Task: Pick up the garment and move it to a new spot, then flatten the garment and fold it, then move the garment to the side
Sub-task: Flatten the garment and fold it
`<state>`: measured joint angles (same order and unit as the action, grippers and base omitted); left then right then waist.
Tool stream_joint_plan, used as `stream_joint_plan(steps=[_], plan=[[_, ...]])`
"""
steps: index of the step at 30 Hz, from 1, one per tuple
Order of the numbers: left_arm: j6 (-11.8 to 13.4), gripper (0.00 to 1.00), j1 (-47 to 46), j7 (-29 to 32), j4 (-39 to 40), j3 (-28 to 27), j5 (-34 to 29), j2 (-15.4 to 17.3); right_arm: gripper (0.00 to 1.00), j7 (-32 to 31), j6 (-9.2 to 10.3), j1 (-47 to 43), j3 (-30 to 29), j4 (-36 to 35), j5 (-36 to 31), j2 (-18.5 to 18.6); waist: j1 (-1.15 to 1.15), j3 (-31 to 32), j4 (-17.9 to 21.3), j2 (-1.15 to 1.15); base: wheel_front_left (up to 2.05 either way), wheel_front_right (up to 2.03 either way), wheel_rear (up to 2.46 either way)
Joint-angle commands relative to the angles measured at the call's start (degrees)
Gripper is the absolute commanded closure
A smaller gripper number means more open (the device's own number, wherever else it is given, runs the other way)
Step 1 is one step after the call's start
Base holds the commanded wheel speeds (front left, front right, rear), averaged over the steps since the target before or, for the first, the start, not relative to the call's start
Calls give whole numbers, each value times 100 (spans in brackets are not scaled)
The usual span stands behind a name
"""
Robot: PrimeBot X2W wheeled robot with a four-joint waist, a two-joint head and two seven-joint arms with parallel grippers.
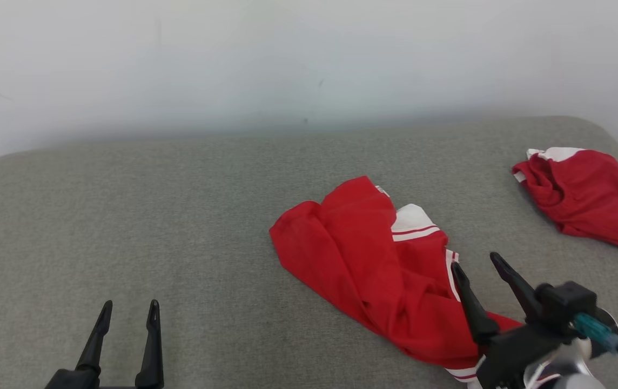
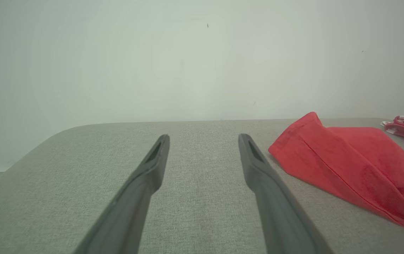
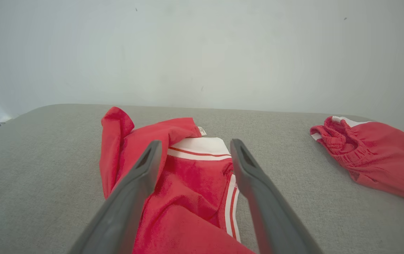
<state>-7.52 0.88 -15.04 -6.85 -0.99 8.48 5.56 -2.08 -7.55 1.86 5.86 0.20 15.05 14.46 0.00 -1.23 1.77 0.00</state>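
Note:
A red garment (image 1: 374, 270) with white trim and stripes lies crumpled on the grey padded surface (image 1: 179, 216), right of centre; it also appears as the garment (image 2: 354, 165) and the garment (image 3: 188, 183). My right gripper (image 1: 476, 262) hovers over the garment's near right part, open, nothing between its fingers; in the right wrist view the right gripper (image 3: 193, 144) frames the white-striped cloth below. At the lower left, my left gripper (image 1: 129, 308) stands open above bare surface, well left of the garment; the left gripper (image 2: 203, 139) holds nothing.
A second red piece with white trim (image 1: 584, 194) lies bunched near the far right edge of the surface, also the second piece (image 3: 371, 155). A pale wall (image 1: 287, 65) rises behind the surface. The rounded left edge of the surface (image 2: 29, 151) drops away.

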Motion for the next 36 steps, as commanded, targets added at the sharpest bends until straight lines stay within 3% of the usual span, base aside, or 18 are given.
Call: stream_joint_plan(steps=[1, 18, 19, 20, 21, 26, 36], plan=[[7, 0, -65, -18, -22, -2, -35, -6, 0, -10, 16, 220, 94, 188, 22, 2, 0, -5, -135, 0, 0, 0, 0], [7, 0, -361, -19, -129, 336, 55, -122, 0, 121, 16, 2565, 761, 3941, 702, -166, 0, -360, -1135, 0, 0, 0, 0], [7, 0, -345, -18, -127, 344, 44, -133, 51, 116, 16, 2649, 823, 4109, 771, -196, 0, -365, -1163, 0, 0, 0, 0], [7, 0, -343, -18, -133, 357, 37, -140, 71, 190, 16, 2744, 878, 4232, 832, -202, 0, -371, -1197, 0, 0, 0, 0], [8, 0, -360, -19, -151, 351, 52, -135, 100, 275, 16, 2846, 963, 4329, 844, -192, 0, -370, -1216, 0, 0, 0, 0], [8, 0, -363, -18, -189, 255, 76, -103, 100, 1055, 16, 3269, 1410, 4500, 760, -235, 0, -327, -1191, 0, 0, 0, 0], [8, 0, -216, -18, -81, 250, -2, -172, 100, 1690, 16, 3346, 3636, 3738, 331, -254, 0, -279, -1143, 0, 0, 0, 0]])
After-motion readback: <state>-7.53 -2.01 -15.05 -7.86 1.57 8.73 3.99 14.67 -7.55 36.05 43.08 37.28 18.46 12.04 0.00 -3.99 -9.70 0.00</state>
